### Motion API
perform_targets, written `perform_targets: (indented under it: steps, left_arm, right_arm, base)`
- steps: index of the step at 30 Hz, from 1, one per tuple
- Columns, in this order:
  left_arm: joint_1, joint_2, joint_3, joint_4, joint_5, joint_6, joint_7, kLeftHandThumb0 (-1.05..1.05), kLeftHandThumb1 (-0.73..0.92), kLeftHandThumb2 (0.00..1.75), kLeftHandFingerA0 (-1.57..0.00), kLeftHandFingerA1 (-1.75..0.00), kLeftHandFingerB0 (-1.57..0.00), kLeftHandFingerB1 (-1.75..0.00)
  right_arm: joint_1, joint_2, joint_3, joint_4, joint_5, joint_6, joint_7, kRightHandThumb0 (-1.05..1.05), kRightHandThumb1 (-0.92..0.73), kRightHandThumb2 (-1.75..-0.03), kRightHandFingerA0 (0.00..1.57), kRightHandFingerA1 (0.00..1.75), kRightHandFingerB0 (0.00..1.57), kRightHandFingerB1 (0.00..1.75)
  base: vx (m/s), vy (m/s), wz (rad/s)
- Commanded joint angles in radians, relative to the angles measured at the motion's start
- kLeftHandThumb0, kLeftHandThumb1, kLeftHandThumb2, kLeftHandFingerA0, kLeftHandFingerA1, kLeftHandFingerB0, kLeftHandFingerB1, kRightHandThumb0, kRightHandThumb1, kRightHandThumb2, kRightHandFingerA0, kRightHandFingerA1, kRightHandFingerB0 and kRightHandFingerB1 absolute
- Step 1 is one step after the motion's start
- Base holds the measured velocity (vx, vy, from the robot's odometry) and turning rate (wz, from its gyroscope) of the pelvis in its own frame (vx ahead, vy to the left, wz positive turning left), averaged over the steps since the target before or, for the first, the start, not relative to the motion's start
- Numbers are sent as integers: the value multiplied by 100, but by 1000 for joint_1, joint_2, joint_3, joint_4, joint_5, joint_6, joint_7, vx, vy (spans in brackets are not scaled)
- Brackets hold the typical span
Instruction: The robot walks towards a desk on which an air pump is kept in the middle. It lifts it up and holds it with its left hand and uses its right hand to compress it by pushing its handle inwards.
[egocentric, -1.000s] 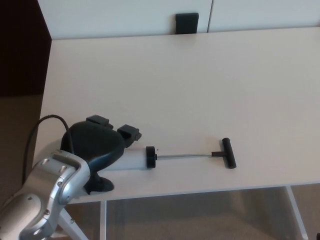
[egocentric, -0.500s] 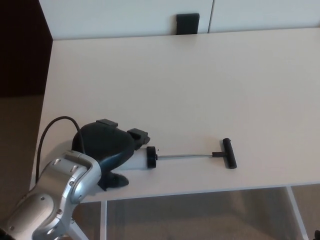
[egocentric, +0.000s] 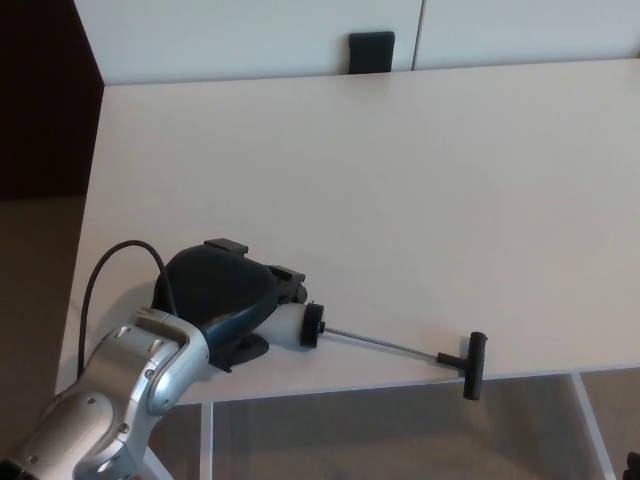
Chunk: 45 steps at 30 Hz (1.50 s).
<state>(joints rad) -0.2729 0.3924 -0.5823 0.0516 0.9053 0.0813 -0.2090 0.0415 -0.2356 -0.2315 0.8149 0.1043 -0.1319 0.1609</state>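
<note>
In the head view, the left hand (egocentric: 218, 295) lies over the pale barrel of the air pump (egocentric: 290, 325) near the desk's front-left corner; its black fingers wrap the barrel from above, so it reads as closed on the pump, which suits the task's call for this hand to do the holding; the silver forearm (egocentric: 120, 385) comes up from the lower left, with a black cable (egocentric: 105, 270) looping off it. The pump sits on the white desk (egocentric: 400, 180), tilted so that its thin rod (egocentric: 385, 345) runs down and to the right from the black end cap (egocentric: 313, 325); the rod is drawn well out, and the T-shaped handle (egocentric: 473, 365) at its end hangs just past the desk's front edge; whether the barrel is touching the surface or slightly raised cannot be told. The extended rod leaves a full stroke for compression, and the handle points toward the robot's right side, presumably where the pushing hand would meet it; the right hand barely shows, at the bottom-right corner. A dark block (egocentric: 371, 52) stands at the desk's far edge, well apart from the pump.
</note>
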Motion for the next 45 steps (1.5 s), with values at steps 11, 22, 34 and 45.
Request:
perform_targets:
  steps: [11,22,34,45]
  left_arm:
    - [22,7,-21,93,-3,-91,97,-27,74,62,-75,-122,-69,-46]
    - [4,15,34,72,-57,-105,94,-24,83,63,-57,-152,-67,-85]
    - [-22,48,65,52,-55,-121,104,-17,70,61,-61,-147,-74,-72]
    - [-47,55,107,71,-96,-125,89,-11,77,59,-55,-154,-53,-119]
  right_arm:
    - [21,-3,5,-103,2,38,-8,-45,-52,-77,63,55,40,47]
    - [589,13,-16,-870,198,77,169,-45,-73,-61,47,39,33,33]
    - [930,79,-79,-941,290,-266,328,-54,-74,-63,46,38,34,33]
    - [1055,265,-81,-1175,326,-760,257,-47,-72,-61,49,41,41,38]
  base:
    - [0,0,0]
    - [0,-1,1]
    - [0,0,0]
    - [0,0,0]
